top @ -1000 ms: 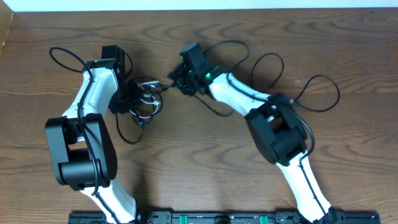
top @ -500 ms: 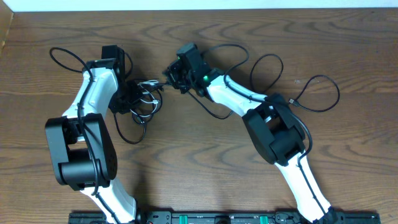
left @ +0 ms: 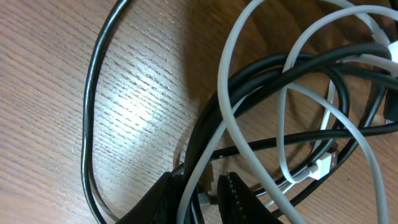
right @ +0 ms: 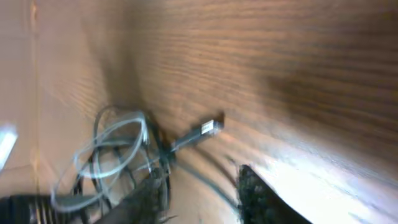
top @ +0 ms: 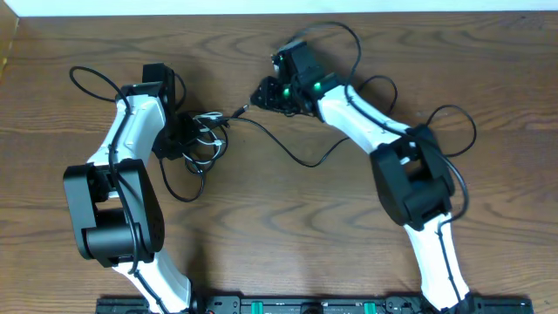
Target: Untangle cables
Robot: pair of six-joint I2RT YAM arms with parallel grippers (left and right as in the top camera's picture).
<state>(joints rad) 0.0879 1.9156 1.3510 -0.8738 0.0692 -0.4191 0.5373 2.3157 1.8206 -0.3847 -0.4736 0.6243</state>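
Pinching black strand [left: 267, 70] of knotted bundle of thin black and white cords [top: 209, 139] with left hand [left: 199, 194], likely anchoring it on brown wooden table [top: 261, 227]. Hovering with right hand [right: 202, 186] spread, empty, beyond loose black plug end [right: 208, 129], seemingly lining up fresh pull.

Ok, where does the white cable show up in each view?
Overhead: white cable looped in the tangle, left of centre.
Left wrist: white cable loops across the right half of the picture.
Right wrist: white cable as blurred pale loops, lower left.
Shared landmark: the black cables tangled through it.
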